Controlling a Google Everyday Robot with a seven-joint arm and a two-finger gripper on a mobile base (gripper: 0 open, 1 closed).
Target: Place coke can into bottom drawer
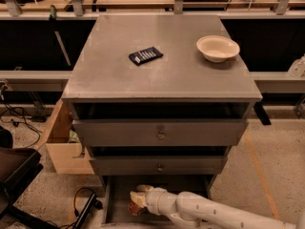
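Observation:
The coke can (134, 207) shows as a small orange-red shape low inside the open bottom drawer (107, 205), near its left side. My gripper (138, 199) reaches in from the lower right on a white arm (200, 212), and its cream fingers (142, 192) are closed around the top of the can. The can stands roughly upright. Its lower end is partly hidden, so I cannot tell whether it touches the drawer floor.
Two knobbed drawers (160, 136) sit above, both slightly pulled out. On the cabinet top lie a cream bowl (218, 47) and a black flat device (146, 55). A cardboard box (62, 144), a black chair (14, 175) and cables (86, 205) are on the left floor.

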